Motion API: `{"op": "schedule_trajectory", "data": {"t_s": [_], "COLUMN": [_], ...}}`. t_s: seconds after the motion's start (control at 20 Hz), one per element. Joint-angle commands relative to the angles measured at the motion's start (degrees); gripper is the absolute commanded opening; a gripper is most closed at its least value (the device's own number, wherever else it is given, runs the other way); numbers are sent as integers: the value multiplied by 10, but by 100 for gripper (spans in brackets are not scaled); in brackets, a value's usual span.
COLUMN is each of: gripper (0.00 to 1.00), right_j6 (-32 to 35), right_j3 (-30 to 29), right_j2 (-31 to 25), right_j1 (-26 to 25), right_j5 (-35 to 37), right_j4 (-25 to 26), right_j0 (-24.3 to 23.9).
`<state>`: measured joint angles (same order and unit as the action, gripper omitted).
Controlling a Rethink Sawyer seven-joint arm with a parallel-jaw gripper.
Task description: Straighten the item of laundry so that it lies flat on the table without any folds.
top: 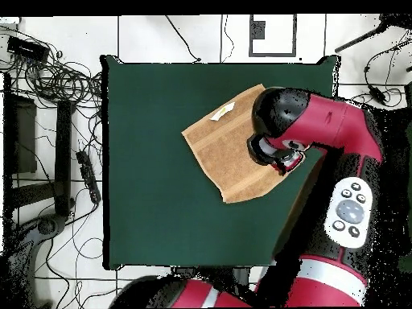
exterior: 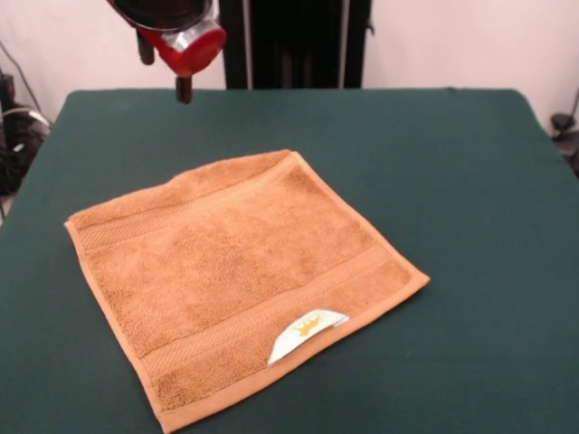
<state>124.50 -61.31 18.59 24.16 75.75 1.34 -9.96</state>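
The orange-tan towel (exterior: 237,276) lies spread out on the green table (exterior: 470,181), turned like a diamond. Its border bands and paler hem show. The white label with a yellow mark (exterior: 306,331) sticks out at the near edge. The far edge has a slight ripple. My gripper (exterior: 184,86) hangs above the towel's far left part, holding nothing that I can see. In the overhead view the arm's red head (top: 283,153) covers the right part of the towel (top: 225,149).
The table (top: 153,161) is much bigger than the towel. Cables and dark equipment (top: 56,96) lie on the floor past one side of the table. The black pedestal (exterior: 294,41) stands behind the far edge.
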Motion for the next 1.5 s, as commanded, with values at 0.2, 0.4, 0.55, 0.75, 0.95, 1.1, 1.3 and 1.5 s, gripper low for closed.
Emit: {"op": "schedule_trajectory", "data": {"t_s": [0.2, 0.4, 0.55, 0.75, 0.95, 1.1, 1.3, 1.5], "gripper": [100, 100, 100, 100, 100, 100, 100, 100], "right_j6": [-59, -29, -11, 0, 17, 37, 55, 121], "right_j3": [-87, -93, -98, -94, -88, -70, -39, 32], "right_j2": [-146, -154, -160, -167, -172, -184, -182, -163], "right_j1": [-31, -51, -62, -77, -84, -104, -129, -174], "right_j5": [-50, -104, -123, -128, -126, -117, -94, -42], "right_j4": [-39, -35, -35, -33, -37, -49, -52, -56], "right_j0": [-9, -8, -8, -5, -5, 7, 8, 29]}}
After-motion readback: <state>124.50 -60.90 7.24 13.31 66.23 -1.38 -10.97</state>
